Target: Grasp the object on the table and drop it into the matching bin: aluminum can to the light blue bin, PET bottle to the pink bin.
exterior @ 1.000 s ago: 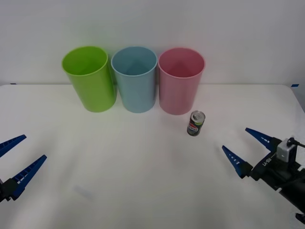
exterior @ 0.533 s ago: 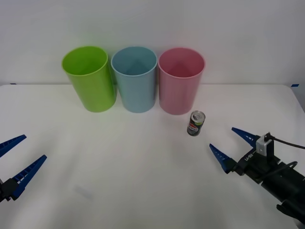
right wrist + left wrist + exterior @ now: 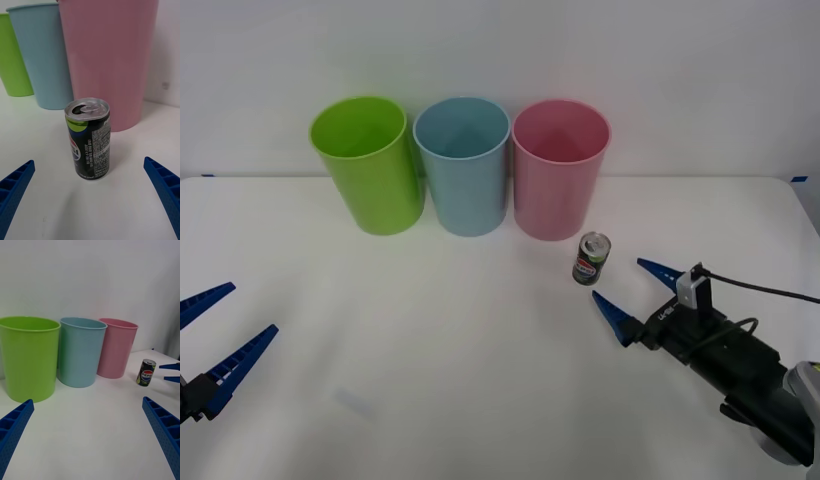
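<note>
**Inspector:** Beside the pink bin [image 3: 560,180], just in front of its base and slightly off to the side, the aluminum can [image 3: 591,259] is standing upright on the table [image 3: 480,350]. The right gripper [image 3: 635,290] is sitting near the can on the side away from that bin, its fingers spread wide and touching nothing.

**Clerk:** And the left gripper [image 3: 220,330]?

**Inspector:** It is waiting well apart from the pink bin, far across the table, fingers likewise apart.

**Clerk:** Risks?

**Inspector:** I am judging the can light and easily toppled. If one finger is reaching it before the other, it may be pushed against the pink bin or knocked over. Also, the light blue bin [image 3: 465,165] is standing just left of the pink bin, touching or nearly so; a short carry risks dropping the can in the wrong one
</note>
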{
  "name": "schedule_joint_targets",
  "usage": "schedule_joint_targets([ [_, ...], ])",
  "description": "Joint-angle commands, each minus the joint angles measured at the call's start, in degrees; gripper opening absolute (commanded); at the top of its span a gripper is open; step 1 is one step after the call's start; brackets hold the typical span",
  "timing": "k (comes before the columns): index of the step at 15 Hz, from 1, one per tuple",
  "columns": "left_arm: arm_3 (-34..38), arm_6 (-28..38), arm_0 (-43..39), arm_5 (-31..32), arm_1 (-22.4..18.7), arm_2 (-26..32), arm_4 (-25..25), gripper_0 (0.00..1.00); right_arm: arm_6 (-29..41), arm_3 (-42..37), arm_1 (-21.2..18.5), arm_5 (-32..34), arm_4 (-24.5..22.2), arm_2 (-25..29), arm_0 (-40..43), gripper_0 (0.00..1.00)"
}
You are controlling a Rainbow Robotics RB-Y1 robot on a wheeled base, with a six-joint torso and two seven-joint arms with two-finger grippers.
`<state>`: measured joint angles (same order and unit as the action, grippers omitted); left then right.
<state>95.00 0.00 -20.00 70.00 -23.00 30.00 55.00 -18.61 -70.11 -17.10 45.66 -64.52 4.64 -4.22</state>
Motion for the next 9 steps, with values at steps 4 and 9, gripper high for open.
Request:
schedule_joint_targets([
  [4,0.0,0.0,0.0,0.0,0.0,0.0,0.0,1.0,-2.0,5.4,1.9,-0.7,-0.6,-0.1,-4.7,1.0],
  [9,0.0,0.0,0.0,0.0,0.0,0.0,0.0,1.0,-3.5,10.0,3.4,-1.7,-1.3,-0.1,-8.5,1.0],
])
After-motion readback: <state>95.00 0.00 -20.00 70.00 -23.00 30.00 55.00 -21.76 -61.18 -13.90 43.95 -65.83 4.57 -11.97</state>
